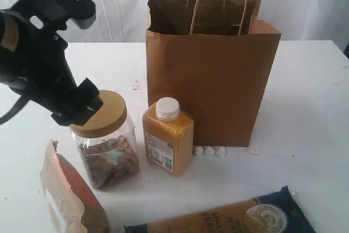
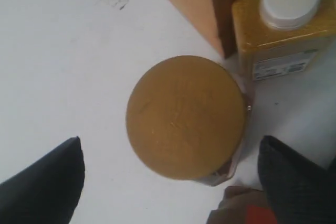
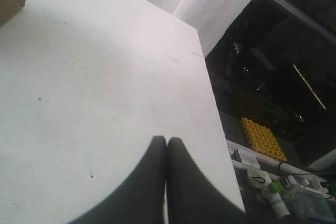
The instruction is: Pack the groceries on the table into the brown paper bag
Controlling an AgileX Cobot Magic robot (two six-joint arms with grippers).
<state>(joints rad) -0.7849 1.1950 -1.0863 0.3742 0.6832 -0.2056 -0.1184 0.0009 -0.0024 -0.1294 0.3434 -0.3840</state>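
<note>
A clear jar with a tan lid stands on the white table, left of a yellow white-capped bottle. Behind them the brown paper bag stands upright with its mouth open. My left gripper hovers just above the jar lid, open, its dark fingers spread wider than the lid and holding nothing. An orange-brown pouch and a long dark-blue-and-tan packet lie at the front. My right gripper is shut and empty over bare tabletop.
Small white pebble-like bits lie at the foot of the bag. In the right wrist view the table edge drops off to dark clutter with a yellow crate. A white curtain hangs behind the table.
</note>
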